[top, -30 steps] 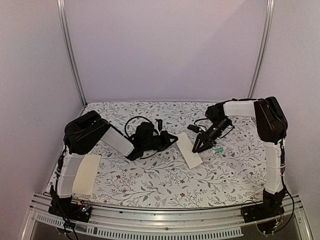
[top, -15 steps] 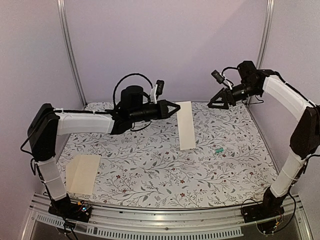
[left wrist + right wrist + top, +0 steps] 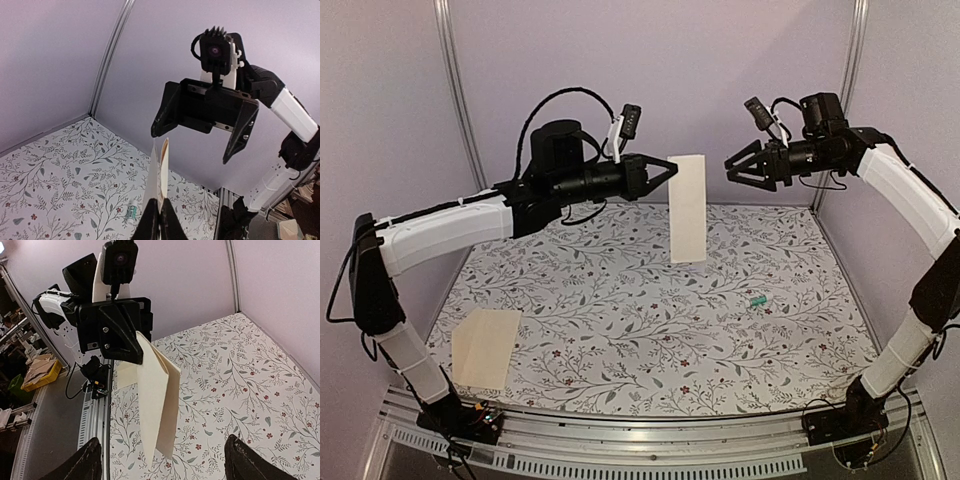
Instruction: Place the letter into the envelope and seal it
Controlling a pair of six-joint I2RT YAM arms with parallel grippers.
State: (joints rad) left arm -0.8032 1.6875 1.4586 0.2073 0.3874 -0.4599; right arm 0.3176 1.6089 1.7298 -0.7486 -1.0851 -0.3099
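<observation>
Left tool pinches the folded letter by its top corner, so it hangs above the tabletop's far edge. That likely lets the spread right tool regrip it. The envelope lies at the near-left corner.

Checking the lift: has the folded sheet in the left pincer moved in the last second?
Yes. The folded sheet rose off the table, up and away from the green piece it lay beside.

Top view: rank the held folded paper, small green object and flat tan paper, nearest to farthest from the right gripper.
1. Held folded paper, midair beside the right gripper.
2. Small green object, table, right side.
3. Flat tan paper, near-left corner.
</observation>
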